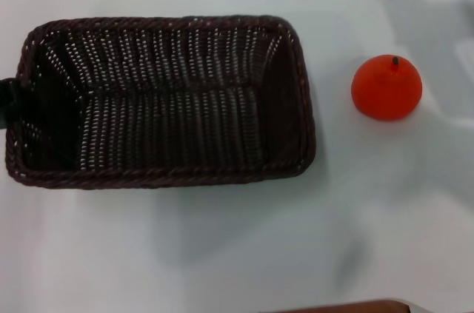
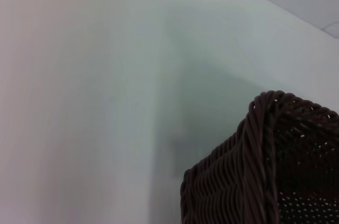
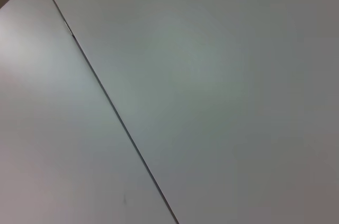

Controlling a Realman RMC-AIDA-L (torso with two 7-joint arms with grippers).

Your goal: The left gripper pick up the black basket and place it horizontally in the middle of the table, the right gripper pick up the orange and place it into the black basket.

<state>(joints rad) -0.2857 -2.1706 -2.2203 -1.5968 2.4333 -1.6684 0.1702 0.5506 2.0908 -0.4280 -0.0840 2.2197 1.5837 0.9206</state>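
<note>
The black basket (image 1: 159, 102) lies lengthwise across the white table (image 1: 222, 254), left of the middle in the head view, open side up and with nothing in it. One corner of it shows in the left wrist view (image 2: 265, 176). My left gripper (image 1: 7, 102) is a dark tip at the picture's left edge, right against the basket's left end rim. The orange (image 1: 386, 88) stands upright on the table to the right of the basket, apart from it, stem up. My right gripper is out of view.
A thin straight seam (image 3: 111, 107) crosses the white table surface in the right wrist view. A brown strip (image 1: 348, 307) shows at the bottom edge of the head view. Bare white table lies in front of the basket and the orange.
</note>
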